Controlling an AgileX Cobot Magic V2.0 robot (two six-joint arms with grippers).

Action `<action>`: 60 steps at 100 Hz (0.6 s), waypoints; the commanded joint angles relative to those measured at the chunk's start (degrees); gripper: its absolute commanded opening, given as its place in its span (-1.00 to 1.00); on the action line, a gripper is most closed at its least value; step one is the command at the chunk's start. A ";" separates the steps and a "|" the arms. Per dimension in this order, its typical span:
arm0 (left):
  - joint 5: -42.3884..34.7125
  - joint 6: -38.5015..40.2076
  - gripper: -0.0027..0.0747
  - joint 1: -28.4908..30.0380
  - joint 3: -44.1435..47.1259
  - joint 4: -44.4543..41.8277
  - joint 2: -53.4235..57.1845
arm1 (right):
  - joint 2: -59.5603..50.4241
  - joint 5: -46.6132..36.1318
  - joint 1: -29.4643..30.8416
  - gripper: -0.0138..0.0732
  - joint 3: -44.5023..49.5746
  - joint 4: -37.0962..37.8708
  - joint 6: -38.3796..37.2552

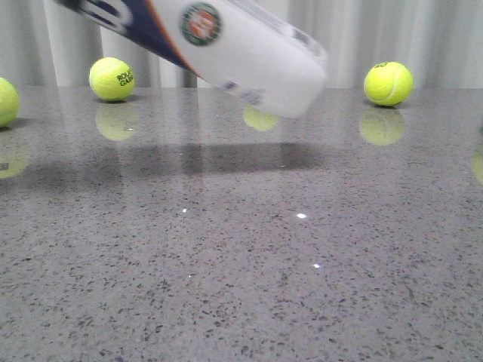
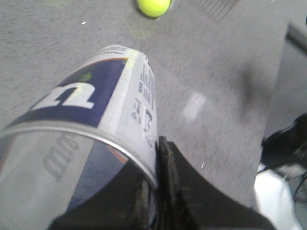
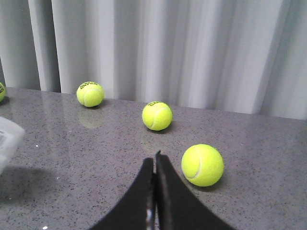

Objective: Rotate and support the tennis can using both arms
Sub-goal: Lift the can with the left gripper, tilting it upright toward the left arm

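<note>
The tennis can (image 1: 241,53) hangs tilted above the table in the front view, its white end low at centre right and its navy part rising to the upper left. In the left wrist view my left gripper (image 2: 156,143) is shut on the can (image 2: 96,105) at its silver rim, one finger inside the wall and one finger outside. My right gripper (image 3: 154,160) is shut and empty, low over the table, apart from the can, whose white end (image 3: 7,139) shows at the edge of the right wrist view. Neither gripper shows in the front view.
Yellow-green tennis balls lie on the grey speckled table (image 1: 241,264): one at back left (image 1: 112,78), one at back right (image 1: 388,83), one wholly hidden behind the can (image 1: 260,118). One ball (image 3: 202,165) lies close beside my right gripper. A curtain hangs behind.
</note>
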State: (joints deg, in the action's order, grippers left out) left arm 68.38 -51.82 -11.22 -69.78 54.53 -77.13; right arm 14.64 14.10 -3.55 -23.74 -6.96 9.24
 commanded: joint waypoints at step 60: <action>4.67 31.62 -0.99 0.27 -1.42 -44.48 22.83 | 0.50 -4.37 0.46 -0.84 -1.52 -0.29 -0.01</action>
State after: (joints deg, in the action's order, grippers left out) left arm 72.51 -23.73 -11.11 -69.78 13.14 -54.92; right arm 14.64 14.10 -3.55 -23.74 -6.96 9.24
